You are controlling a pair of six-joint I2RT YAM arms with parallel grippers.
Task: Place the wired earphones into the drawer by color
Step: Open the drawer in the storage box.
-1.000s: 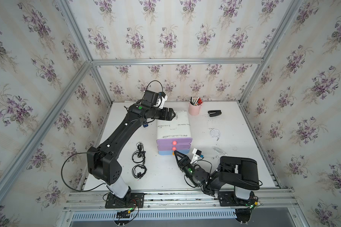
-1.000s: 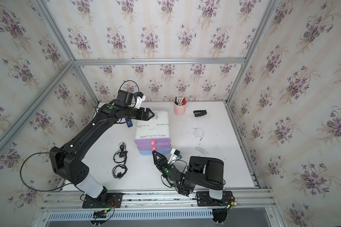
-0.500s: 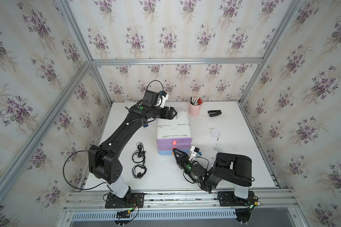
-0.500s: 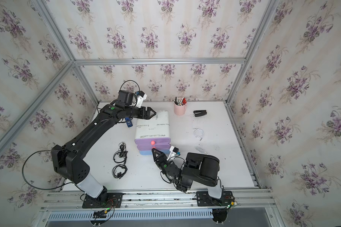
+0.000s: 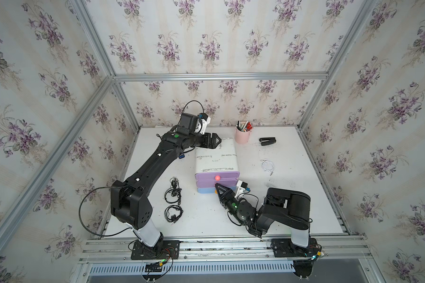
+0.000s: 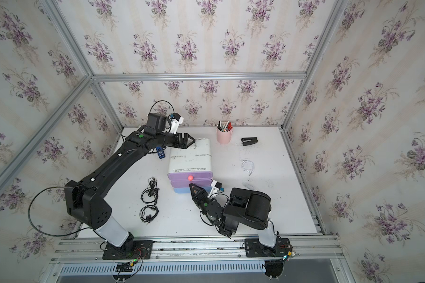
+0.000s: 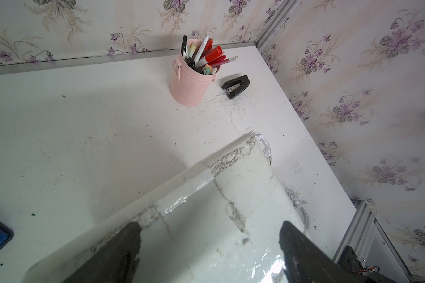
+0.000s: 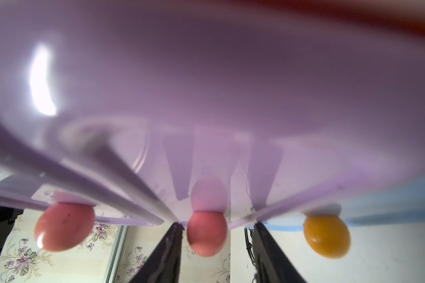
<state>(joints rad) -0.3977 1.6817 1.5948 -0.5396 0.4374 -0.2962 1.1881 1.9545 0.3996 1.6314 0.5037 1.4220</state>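
1. Lying left of the drawer unit (image 5: pixel 216 156), black wired earphones (image 5: pixel 173 193) and a second black coil (image 5: pixel 173 213) make thin loops on the scuffed white tabletop (image 5: pixel 201 220).
2. Left claw (image 7: pixel 209 223) spread wide over the unit's glossy, grimy white top.
3. Right claw (image 8: pixel 217 224) parted, tapered black fingers (image 8: pixel 162 257) flanking the middle purple drawer's round pink knob (image 8: pixel 206 235), unclenched.
4. White earphones (image 5: pixel 267 166) coil right of the unit, on the tabletop.

A black coiled earphone bundle (image 5: pixel 172 192) and another black bundle (image 5: pixel 173 212) lie left of the white, purple-fronted drawer unit (image 5: pixel 216 156). A white earphone coil (image 5: pixel 267 166) lies right of it.
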